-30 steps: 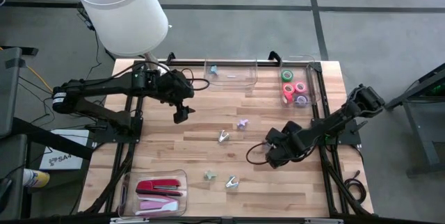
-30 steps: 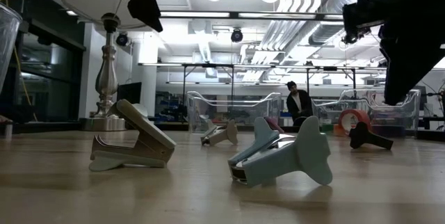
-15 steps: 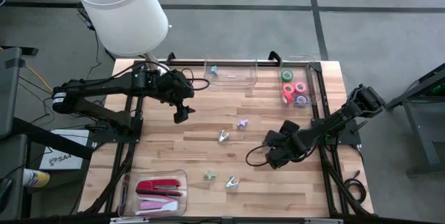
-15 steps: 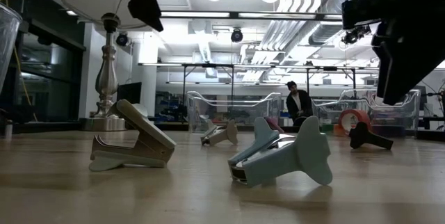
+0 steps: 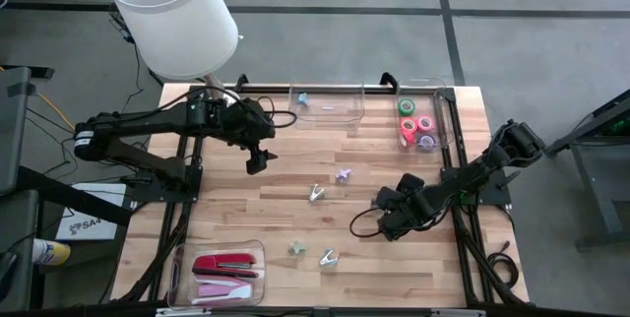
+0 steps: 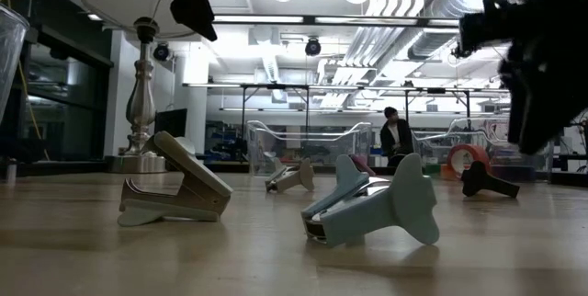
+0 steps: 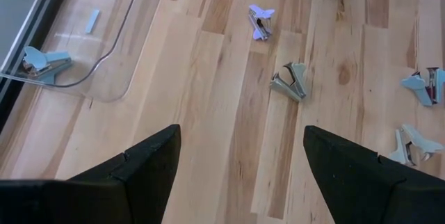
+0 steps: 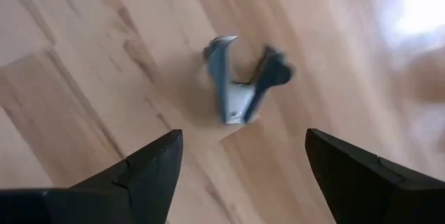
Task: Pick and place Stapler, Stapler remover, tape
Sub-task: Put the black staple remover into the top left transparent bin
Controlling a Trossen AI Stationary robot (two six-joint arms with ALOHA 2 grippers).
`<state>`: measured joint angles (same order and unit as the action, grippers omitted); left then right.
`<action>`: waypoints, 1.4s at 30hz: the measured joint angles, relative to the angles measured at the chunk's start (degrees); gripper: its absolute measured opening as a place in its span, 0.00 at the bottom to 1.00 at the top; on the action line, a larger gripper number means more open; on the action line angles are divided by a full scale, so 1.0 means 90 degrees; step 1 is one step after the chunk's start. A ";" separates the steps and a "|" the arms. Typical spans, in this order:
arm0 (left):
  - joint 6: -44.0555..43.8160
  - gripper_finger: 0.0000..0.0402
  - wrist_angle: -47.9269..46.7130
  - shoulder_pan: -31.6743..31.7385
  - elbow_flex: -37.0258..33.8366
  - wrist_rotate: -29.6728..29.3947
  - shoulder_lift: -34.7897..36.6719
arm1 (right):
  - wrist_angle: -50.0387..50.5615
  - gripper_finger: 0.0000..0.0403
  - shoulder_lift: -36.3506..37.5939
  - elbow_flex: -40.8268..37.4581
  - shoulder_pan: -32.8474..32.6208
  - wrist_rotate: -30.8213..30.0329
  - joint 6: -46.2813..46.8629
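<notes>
My right gripper [image 8: 243, 133] [image 5: 386, 211] hangs open, pointing steeply down over a dark blue stapler remover [image 8: 243, 85] [image 6: 487, 181], which lies on the wood just ahead of its fingers, untouched. My left gripper [image 7: 241, 130] [image 5: 258, 163] waits open, high over the table's far left. More stapler removers lie loose on the table: a grey one [image 5: 316, 193], a lilac one [image 5: 343, 174] and two pale ones [image 5: 296, 249] [image 5: 328, 257]. Tape rolls [image 5: 416, 125] sit in a clear bin at the far right. Staplers [image 5: 224, 264] lie in a clear tray at the near left.
A clear bin [image 5: 340, 112] at the far middle holds one light blue remover [image 5: 302, 98]. A lamp with a white shade [image 5: 172, 12] stands at the far left corner. Bare wood lies between the loose removers and the near edge. A person [image 6: 395, 135] stands in the room beyond.
My right gripper has rolled a little about its own pointing line and shifted slightly toward the table's right edge, staying open above the dark remover. The left arm and the objects have kept still.
</notes>
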<state>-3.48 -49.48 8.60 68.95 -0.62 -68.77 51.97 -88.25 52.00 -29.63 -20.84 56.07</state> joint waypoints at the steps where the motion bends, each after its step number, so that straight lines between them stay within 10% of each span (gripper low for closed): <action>1: 0.0008 0.74 0.0000 0.0000 0.0000 0.0001 0.0000 | -0.0175 0.73 0.0000 -0.0112 -0.0017 0.0035 0.0033; 22: 0.0019 0.74 -0.0006 0.0000 -0.0002 -0.0009 0.0000 | -0.3065 0.72 0.0044 -0.1745 -0.0007 -0.0262 0.0397; 42: 0.0019 0.74 0.0011 0.0002 -0.0002 -0.0398 0.0000 | -0.3139 0.41 0.0032 -0.1747 0.0258 -0.0332 -0.0228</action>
<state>-3.31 -49.39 8.62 68.93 -4.21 -68.77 23.71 -87.96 36.28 -27.31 -23.83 54.02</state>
